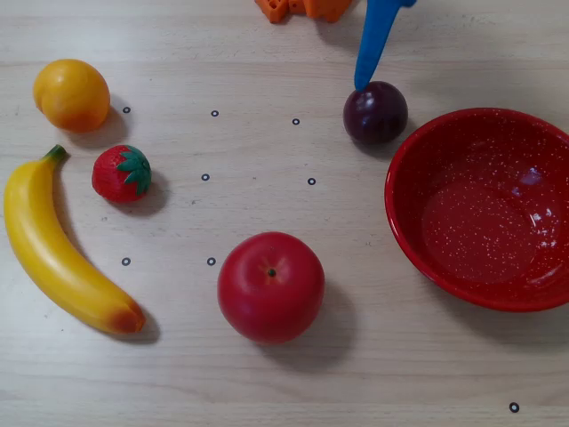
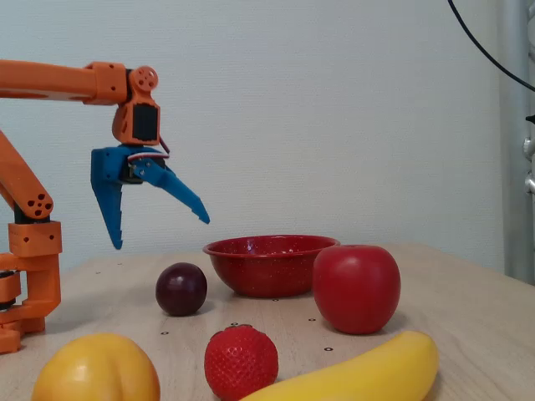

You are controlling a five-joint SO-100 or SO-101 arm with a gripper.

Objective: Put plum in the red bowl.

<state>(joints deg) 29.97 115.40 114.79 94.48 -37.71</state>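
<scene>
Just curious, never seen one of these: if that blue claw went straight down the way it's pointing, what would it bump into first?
Probably the plum. The open gripper hangs above it; overhead, one fingertip overlaps its edge. Depth is unclear, so it might reach the table.

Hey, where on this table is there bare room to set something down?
Widest bare patch: the middle of the table, bordered by strawberry, apple and plum. The whole front strip below banana and red bowl is free too. Crowded: the left side, and the plum-bowl gap under the open tool.
</scene>
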